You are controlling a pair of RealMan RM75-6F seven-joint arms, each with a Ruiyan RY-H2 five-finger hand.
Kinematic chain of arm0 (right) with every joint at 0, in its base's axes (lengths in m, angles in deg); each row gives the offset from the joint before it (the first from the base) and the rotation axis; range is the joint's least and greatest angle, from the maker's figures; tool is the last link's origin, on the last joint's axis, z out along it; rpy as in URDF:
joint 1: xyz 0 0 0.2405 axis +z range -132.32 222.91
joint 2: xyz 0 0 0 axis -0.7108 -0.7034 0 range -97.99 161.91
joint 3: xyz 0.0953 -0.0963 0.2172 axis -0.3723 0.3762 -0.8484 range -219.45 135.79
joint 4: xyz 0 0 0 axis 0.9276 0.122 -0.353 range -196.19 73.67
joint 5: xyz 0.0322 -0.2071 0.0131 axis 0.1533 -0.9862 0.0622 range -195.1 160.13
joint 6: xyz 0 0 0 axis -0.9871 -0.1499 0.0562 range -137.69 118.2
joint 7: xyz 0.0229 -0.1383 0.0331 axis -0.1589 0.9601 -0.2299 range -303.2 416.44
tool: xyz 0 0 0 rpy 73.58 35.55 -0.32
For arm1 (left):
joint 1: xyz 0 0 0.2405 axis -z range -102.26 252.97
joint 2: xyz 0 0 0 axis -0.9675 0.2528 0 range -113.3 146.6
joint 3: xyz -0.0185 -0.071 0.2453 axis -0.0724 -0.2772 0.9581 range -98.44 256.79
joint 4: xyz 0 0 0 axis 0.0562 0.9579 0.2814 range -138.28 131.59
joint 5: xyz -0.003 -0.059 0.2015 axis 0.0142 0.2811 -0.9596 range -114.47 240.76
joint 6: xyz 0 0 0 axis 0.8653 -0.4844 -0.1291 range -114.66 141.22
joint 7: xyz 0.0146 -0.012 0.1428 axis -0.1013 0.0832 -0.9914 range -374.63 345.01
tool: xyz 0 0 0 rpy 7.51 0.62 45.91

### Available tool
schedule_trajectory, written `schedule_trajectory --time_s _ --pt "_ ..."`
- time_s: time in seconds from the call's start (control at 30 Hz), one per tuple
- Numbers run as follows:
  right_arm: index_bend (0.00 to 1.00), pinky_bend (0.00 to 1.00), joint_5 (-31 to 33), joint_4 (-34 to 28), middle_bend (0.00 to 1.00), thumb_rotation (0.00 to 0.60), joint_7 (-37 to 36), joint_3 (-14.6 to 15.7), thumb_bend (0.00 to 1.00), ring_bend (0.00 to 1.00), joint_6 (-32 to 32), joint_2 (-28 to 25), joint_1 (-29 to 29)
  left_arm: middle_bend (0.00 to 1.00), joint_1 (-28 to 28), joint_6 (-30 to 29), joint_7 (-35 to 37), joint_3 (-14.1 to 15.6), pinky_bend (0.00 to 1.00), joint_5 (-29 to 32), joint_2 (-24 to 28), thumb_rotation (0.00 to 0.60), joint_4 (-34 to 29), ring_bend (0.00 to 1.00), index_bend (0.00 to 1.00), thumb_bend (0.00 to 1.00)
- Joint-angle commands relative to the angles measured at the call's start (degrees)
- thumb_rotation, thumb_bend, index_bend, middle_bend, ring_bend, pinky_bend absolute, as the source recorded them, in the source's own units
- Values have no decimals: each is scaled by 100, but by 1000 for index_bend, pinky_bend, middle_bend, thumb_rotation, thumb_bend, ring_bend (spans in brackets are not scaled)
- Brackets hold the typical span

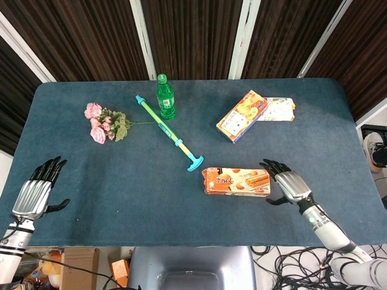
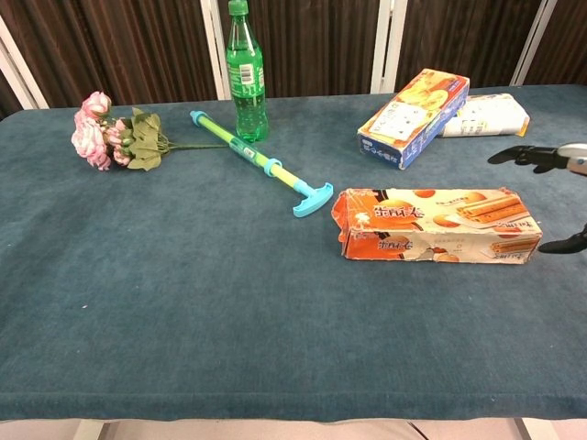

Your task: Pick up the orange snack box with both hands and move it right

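Observation:
The orange snack box point(image 1: 236, 181) point(image 2: 436, 225) lies flat on the blue table, right of centre and well back from the front edge. My right hand point(image 1: 290, 185) point(image 2: 550, 174) is just off the box's right end with its fingers spread, apart from the box and holding nothing. Only its fingertips show at the right edge of the chest view. My left hand point(image 1: 36, 193) hovers at the table's front left corner, fingers apart and empty, far from the box; the chest view does not show it.
A blue-green toy pump point(image 1: 167, 132) point(image 2: 261, 163) lies diagonally, its handle close to the box's left end. A green bottle point(image 1: 165, 96) point(image 2: 245, 70) stands at the back. Pink flowers point(image 1: 104, 122) point(image 2: 114, 132) lie at the left. Two other snack boxes point(image 1: 243, 115) point(image 2: 415, 104) lie at the back right.

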Motion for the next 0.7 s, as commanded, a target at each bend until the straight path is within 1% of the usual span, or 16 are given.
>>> schedule_trajectory --time_s 0.03,0.07,0.13,0.17,0.2,0.23,0.3,0.37,0.4,0.47,0.57,0.7 --pt "0 69 -138 -446 0 600 38 -2 96 0 -490 -475 -324 0 -183 -68 -314 143 122 36 192 600 -325 0 0 204" --pt "0 46 -105 -575 0 600 163 7 95 0 -746 -647 -497 0 -291 -133 -488 204 118 94 255 600 -456 0 0 216" --pt "0 9 99 -922 0 600 895 65 95 0 -1441 -990 -1004 0 -595 -481 -747 304 114 149 274 600 -665 0 0 231" --pt "0 1 253 -1077 0 600 1301 89 94 0 -1760 -1095 -1252 0 -739 -684 -787 334 114 136 219 600 -662 0 0 235" --pt "0 0 460 -1284 0 600 1748 77 95 0 -2273 -1149 -1607 0 -939 -989 -816 376 113 77 96 600 -560 0 0 236" --pt "0 0 534 -1379 0 600 1925 44 95 0 -2680 -1106 -1858 0 -1089 -1221 -824 406 113 24 -26 600 -436 0 0 236" --pt "0 0 493 -1290 0 600 1947 17 95 0 -3365 -890 -2324 0 -1360 -1626 -857 444 107 -62 -309 600 -137 0 0 243" --pt "0 0 393 -1115 0 600 2028 63 94 0 -3572 -749 -2549 0 -1442 -1719 -1102 522 98 -196 -357 600 -70 0 0 252" --pt "0 0 289 -1058 0 600 2064 89 94 0 -3589 -739 -2578 0 -1451 -1802 -1033 526 95 -327 -371 600 -79 0 0 254" --pt "0 0 220 -1051 0 600 1893 34 94 0 -3546 -741 -2616 0 -1484 -1899 -907 539 96 -496 -376 600 -54 0 0 254" --pt "0 0 232 -1041 0 600 1843 -31 94 0 -3412 -779 -2641 0 -1516 -1906 -912 502 96 -501 -366 600 -36 0 0 254" --pt "0 0 144 -1003 0 600 1818 -88 95 0 -3306 -788 -2698 0 -1528 -1770 -848 404 96 -339 -322 600 -40 0 0 253"
